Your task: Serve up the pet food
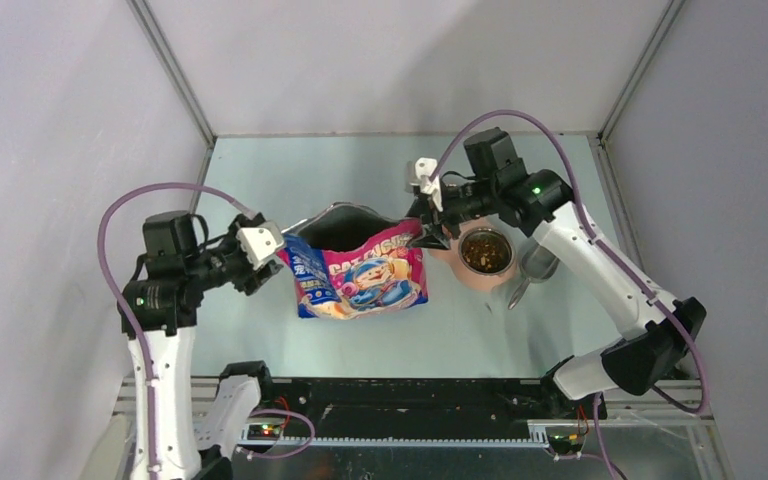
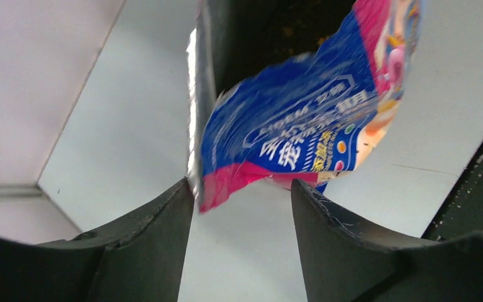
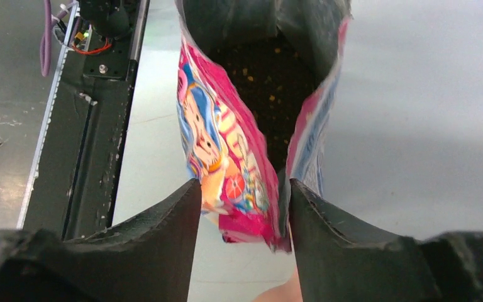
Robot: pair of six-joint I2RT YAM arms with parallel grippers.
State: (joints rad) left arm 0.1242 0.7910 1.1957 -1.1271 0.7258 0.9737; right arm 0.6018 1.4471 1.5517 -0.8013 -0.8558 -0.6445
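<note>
pet food (image 1: 485, 252): dark brown kibble sits in the bowl just beside the right hand, on the side away from the bag. More lies loose deep inside the bag (image 3: 261, 88), straight ahead of that hand's fingers.
right hand (image 3: 244, 189): fingers spread fairly wide and not pressed together. The bag's pink side seam stands between them and lies against one finger.
left hand (image 2: 242, 185): fingers spread just as wide, gripping nothing. A blue and pink corner of the bag hangs between them, close to one finger and clear of the other.
bag (image 1: 360, 270): glossy, printed with blue, pink and red cartoons. It lies between the two hands with its mouth gaping open, and its dark inside shows in both wrist views.
bowl (image 1: 475, 280): pinkish and round. It rests on the bench beside the right hand and beneath that arm's wrist.
scoop (image 1: 535, 262): grey. It lies past the bowl from the right hand, under the forearm and just beside the bowl.
bench (image 1: 260, 170): a pale grey-green surface that carries the bag, bowl and scoop.
</note>
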